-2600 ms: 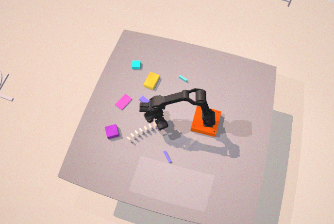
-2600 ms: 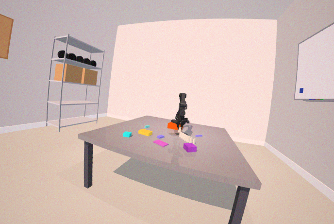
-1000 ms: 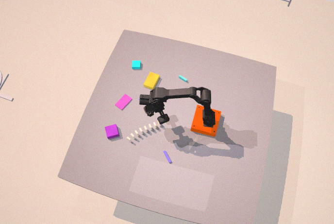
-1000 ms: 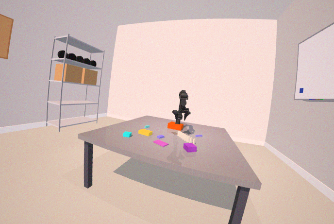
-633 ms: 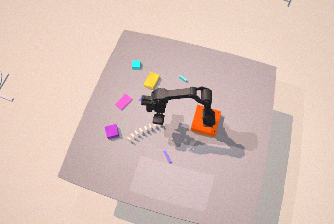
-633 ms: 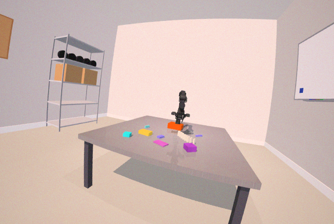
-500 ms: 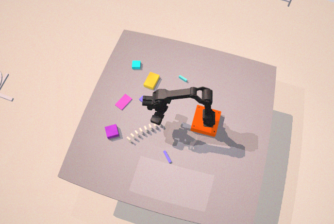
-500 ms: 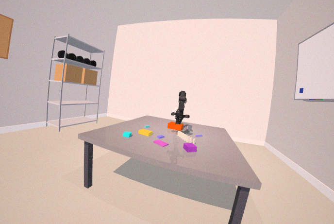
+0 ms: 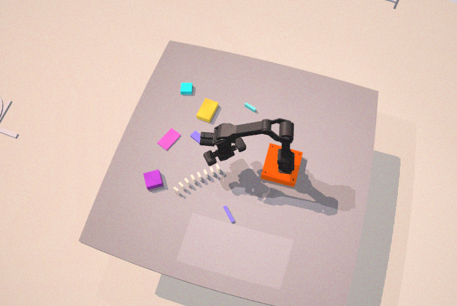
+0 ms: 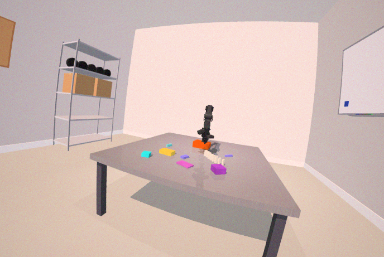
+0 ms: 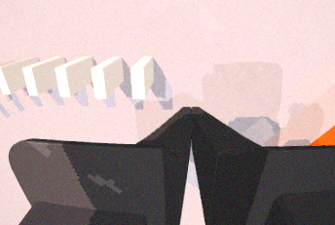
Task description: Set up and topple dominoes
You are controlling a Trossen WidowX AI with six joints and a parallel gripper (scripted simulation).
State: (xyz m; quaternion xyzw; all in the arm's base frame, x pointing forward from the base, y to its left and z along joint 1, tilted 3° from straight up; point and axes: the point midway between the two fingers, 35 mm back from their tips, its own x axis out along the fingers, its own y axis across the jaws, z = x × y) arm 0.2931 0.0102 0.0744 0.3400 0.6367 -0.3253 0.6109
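A slightly curved row of several cream dominoes stands upright on the table, evenly spaced. The end domino nearest the robot base (image 9: 220, 170) (image 11: 142, 78) stands upright, and so does the far end domino (image 9: 177, 190) near the purple block. My gripper (image 11: 190, 114) (image 10: 205, 142) is shut with its fingertips together and nothing between them. It hangs above the table beside the base end of the row, apart from the dominoes in the wrist view. In the top view the arm hides its fingertips. No loose cream domino shows in view.
A purple block (image 9: 153, 179) (image 10: 218, 169) lies near the row's far end. A violet stick (image 9: 228, 214), magenta slab (image 9: 169, 139), yellow block (image 9: 207, 110), cyan block (image 9: 186, 88), teal stick (image 9: 250, 107) and partly hidden violet piece (image 9: 195, 137) lie around. The orange base (image 9: 271, 170) is right.
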